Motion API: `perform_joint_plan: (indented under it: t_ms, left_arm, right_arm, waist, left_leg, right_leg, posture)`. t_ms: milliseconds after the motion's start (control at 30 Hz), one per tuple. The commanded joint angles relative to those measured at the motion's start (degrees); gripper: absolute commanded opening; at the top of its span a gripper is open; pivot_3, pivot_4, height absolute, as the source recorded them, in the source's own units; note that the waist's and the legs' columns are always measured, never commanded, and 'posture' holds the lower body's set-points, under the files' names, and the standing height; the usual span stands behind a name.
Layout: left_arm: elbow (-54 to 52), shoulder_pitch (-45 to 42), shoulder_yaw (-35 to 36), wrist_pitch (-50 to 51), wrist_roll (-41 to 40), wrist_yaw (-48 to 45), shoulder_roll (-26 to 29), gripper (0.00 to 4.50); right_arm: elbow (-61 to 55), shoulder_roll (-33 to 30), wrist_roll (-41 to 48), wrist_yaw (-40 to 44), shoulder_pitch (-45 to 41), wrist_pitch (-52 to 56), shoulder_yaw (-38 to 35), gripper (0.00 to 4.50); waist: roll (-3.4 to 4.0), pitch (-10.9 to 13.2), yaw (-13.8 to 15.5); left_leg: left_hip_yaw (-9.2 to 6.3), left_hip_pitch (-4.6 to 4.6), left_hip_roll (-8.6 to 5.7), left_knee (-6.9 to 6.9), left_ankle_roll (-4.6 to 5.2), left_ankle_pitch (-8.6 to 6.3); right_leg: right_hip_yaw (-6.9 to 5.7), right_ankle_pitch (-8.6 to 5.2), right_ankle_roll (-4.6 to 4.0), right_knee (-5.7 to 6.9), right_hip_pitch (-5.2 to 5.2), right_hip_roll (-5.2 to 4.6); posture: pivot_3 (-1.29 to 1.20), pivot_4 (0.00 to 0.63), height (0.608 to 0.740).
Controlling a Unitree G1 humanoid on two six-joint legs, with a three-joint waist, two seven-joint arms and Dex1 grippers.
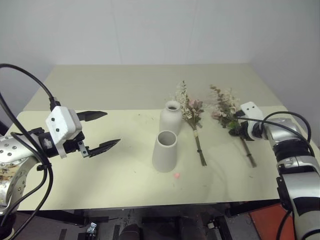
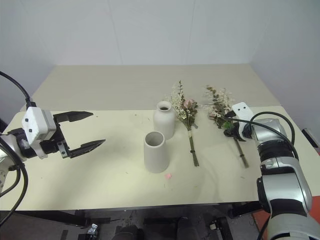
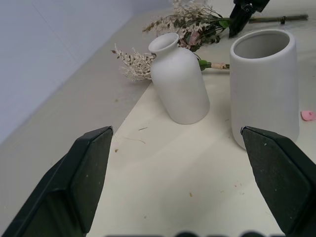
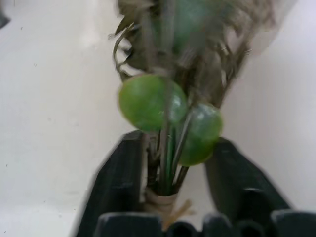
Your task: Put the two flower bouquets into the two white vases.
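Two white vases stand mid-table: a narrow-necked bottle (image 1: 171, 119) and, just in front of it, a wide-mouthed cone (image 1: 165, 151). Two flower bouquets lie flat to their right, blooms pointing away from me. The nearer one (image 1: 191, 112) rests right beside the bottle. The farther one (image 1: 224, 107) has my right gripper (image 1: 235, 127) down on its stems, where green leaves sit above the twine tie (image 4: 160, 202). My left gripper (image 1: 112, 128) hangs open and empty above the table's left side, pointing toward the vases and well clear of them.
A small pink scrap (image 1: 176, 175) lies on the table (image 1: 100, 175) in front of the cone vase. A pale wall rises behind the table's far edge. The right bouquet's stem ends (image 1: 252, 161) reach toward the table's near edge.
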Motion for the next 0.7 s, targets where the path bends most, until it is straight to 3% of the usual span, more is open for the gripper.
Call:
perform_joint_plan:
  t_ms: [33, 100, 200, 367, 433, 500, 600, 700]
  left_arm:
    - [-2.4, 0.4, 2.7, -0.2, -0.9, 0.7, 0.2, 4.5]
    - [-2.5, 0.8, 2.9, -0.3, -0.9, 0.8, 0.1, 4.5]
    - [-2.2, 0.9, 2.8, -0.6, -0.9, 0.7, 0.1, 4.5]
    - [0.9, -3.0, 0.2, -1.3, -0.7, -0.8, 0.9, 4.5]
    - [2.8, -5.4, -1.3, -1.8, -0.4, -1.6, 0.8, 4.5]
    - [4.2, -7.5, -2.7, -2.2, 0.0, -2.2, 0.4, 4.5]
    - [5.7, -9.7, -4.6, -2.4, 0.6, -2.5, 0.0, 4.5]
    - [5.7, -9.8, -4.6, -2.5, 0.4, -2.8, 0.0, 4.5]
  right_arm:
    - [0.8, -0.3, -1.1, 0.4, -2.1, -0.1, -0.5, 0.65]
    - [1.4, 0.0, -1.5, -0.4, -2.3, 0.4, -0.8, 0.2]
    - [0.1, 0.5, -2.6, -5.6, -1.7, -1.1, -2.0, 0.2]
    - [-7.5, 5.7, 1.3, -28.3, -0.3, -28.3, -15.9, 0.2]
    - [-9.6, 10.0, 4.6, -33.5, -1.6, -37.1, -20.8, 0.2]
    - [-11.4, 14.4, 9.4, -34.6, -3.4, -40.8, -24.8, 0.2]
    - [-13.7, 20.3, 15.9, -29.8, -3.9, -50.3, -27.7, 0.2]
    - [-13.3, 27.2, 26.6, -21.9, -7.5, -52.2, -31.1, 0.2]
  waist:
    - [0.0, 0.0, 0.0]
    - [0.0, 0.0, 0.0]
    - [0.0, 0.0, -0.1]
    - [0.04, 0.0, -0.1]
    - [0.04, 0.0, -0.2]
    - [0.04, 0.0, -0.6]
    - [0.04, 0.0, -0.9]
    - [0.06, 0.0, -1.2]
  left_leg:
    - [0.0, 0.0, 0.0, 0.0, 0.0, 0.0]
    - [0.0, 0.0, 0.0, 0.0, 0.0, 0.0]
    - [0.0, 0.0, 0.0, 0.0, 0.0, 0.0]
    - [0.01, -0.03, -0.01, -0.01, -0.02, 0.01]
    - [0.02, -0.03, -0.01, -0.02, -0.04, 0.02]
    - [0.0, 0.0, 0.02, -0.04, -0.04, 0.02]
    - [-0.06, 0.0, 0.05, -0.04, -0.04, 0.02]
    - [-0.11, -0.02, 0.07, -0.05, -0.04, 0.02]
  right_leg:
    - [0.0, 0.0, 0.0, 0.0, 0.0, 0.0]
    - [0.0, 0.0, 0.0, 0.01, 0.0, 0.0]
    - [0.0, 0.0, -0.01, 0.02, 0.0, 0.0]
    - [0.03, 0.01, -0.01, 0.04, -0.06, 0.0]
    - [0.04, 0.01, 0.0, 0.07, -0.09, 0.0]
    - [0.04, 0.01, -0.01, 0.07, -0.06, 0.03]
    - [0.01, 0.04, -0.03, 0.13, -0.02, 0.04]
    - [-0.02, 0.13, -0.03, 0.23, -0.01, 0.03]
  posture:
    - [0.0, 0.15, 0.74]
    - [0.0, 0.15, 0.74]
    - [0.0, 0.15, 0.74]
    - [0.0, 0.15, 0.74]
    - [0.0, 0.15, 0.74]
    - [0.0, 0.15, 0.74]
    - [0.0, 0.15, 0.74]
    - [0.0, 0.15, 0.74]
